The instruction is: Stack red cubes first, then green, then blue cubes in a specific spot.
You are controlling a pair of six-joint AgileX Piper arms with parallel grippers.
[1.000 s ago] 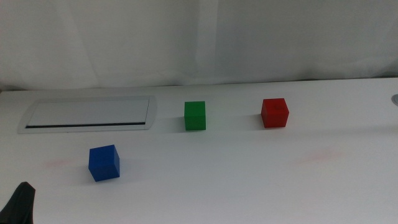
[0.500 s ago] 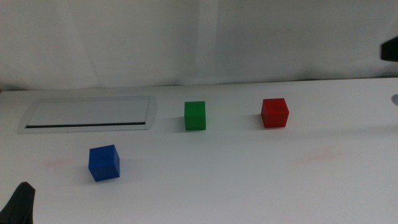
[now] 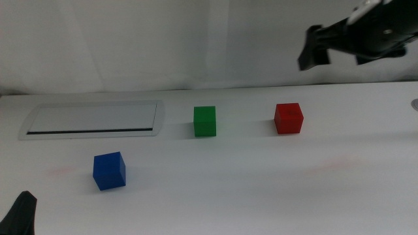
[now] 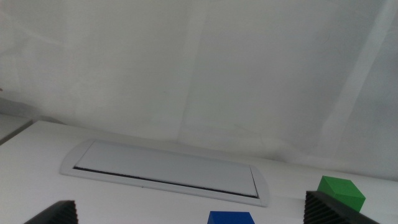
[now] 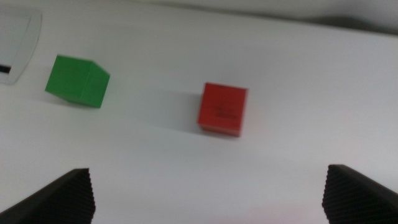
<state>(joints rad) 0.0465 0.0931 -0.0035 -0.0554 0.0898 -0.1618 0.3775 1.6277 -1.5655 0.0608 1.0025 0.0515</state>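
While the left gripper (image 3: pixel 19 214) waits at the near edge, fingers spread, the right gripper (image 3: pixel 315 49) has just swung in, fingers wide apart, above the red cube (image 3: pixel 289 118); green cube (image 3: pixel 204 121) and blue cube (image 3: pixel 108 170) sit unstacked on the surface (image 3: pixel 228 189).

The middle view looks forward and down across the white table (image 3: pixel 228 189) toward the curtain. The left wrist view sits low near the table's front-left, facing the grey-rimmed panel (image 4: pixel 168 171). The right wrist view looks steeply down from above. All three share the green cube (image 3: pixel 204 121); middle and right-wrist views share the red cube (image 5: pixel 222 109).
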